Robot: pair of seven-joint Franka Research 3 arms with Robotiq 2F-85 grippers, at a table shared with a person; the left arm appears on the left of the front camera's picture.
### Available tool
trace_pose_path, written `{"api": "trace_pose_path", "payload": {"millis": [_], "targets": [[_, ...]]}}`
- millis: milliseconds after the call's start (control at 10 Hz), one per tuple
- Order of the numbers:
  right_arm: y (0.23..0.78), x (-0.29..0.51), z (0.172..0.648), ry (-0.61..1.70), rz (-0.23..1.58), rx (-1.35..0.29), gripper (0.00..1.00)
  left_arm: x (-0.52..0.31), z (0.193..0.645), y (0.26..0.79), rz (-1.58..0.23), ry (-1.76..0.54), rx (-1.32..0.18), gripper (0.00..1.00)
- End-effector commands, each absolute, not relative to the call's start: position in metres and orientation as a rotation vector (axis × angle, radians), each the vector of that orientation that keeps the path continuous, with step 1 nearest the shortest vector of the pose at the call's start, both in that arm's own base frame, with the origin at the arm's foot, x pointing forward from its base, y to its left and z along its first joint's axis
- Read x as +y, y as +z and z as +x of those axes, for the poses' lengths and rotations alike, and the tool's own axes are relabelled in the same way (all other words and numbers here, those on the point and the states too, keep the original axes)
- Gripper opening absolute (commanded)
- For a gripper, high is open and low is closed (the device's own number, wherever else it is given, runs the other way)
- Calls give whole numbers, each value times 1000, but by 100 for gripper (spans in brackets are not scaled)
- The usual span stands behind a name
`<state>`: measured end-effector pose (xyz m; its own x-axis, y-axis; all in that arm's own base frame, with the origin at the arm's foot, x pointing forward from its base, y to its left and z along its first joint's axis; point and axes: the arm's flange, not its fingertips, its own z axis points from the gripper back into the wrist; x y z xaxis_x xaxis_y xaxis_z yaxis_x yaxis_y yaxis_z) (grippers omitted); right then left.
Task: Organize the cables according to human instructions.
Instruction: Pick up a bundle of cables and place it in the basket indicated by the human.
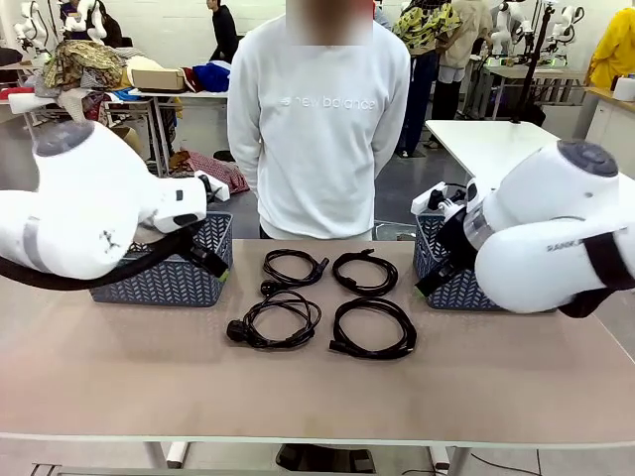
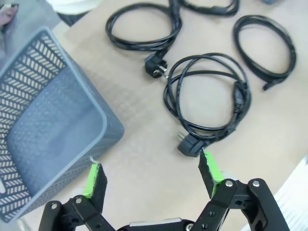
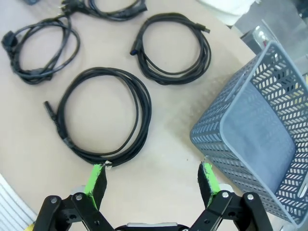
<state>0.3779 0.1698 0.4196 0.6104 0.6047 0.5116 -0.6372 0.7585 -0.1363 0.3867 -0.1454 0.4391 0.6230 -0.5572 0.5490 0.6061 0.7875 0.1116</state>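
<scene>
Currently both claws are spread wide, with nothing between the pads. Left claw [image 2: 151, 172] hangs over the counter [image 1: 119, 367] with the near-left cable [image 2: 189, 144] just ahead of it. The cable's angled plug lies just beside one green pad and the coil spreads away beyond. Left basket [image 2: 57, 125], a grey lattice, sits just beside the other pad. Right claw [image 3: 152, 174] hangs likewise. Near-right cable [image 3: 144, 110] lies just ahead, and its nearest turn meets one pad tip in the picture; actual contact cannot be told. Right basket [image 3: 226, 120] stands beside the other pad. Front view gives the whole layout: far-left cable [image 1: 293, 270] and far-right cable [image 1: 364, 272] lie behind the two near ones. Together they form a close two-by-two block mid-counter, flanked by the baskets. The person [image 1: 317, 129], in a white sweatshirt, stands at the far edge. Wrist views give finer detail: a round plug on the far-left cable, slim connector ends on the near-right cable, and the inside of each basket.
</scene>
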Motion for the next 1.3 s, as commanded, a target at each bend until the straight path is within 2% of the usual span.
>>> {"api": "trace_pose_path", "payload": {"millis": [0,500,1000,1200], "targets": [[443,144,369,800,135,-578,100,-116,381,457,-167,-757,-586,100],[480,94,373,926,303,-608,100,-73,395,494,-373,-950,-590,100],[493,60,389,974,363,-643,100,-52,416,505,-390,-1076,-555,100],[496,61,392,942,310,-656,100,-55,409,505,-384,-1040,-550,100]]}}
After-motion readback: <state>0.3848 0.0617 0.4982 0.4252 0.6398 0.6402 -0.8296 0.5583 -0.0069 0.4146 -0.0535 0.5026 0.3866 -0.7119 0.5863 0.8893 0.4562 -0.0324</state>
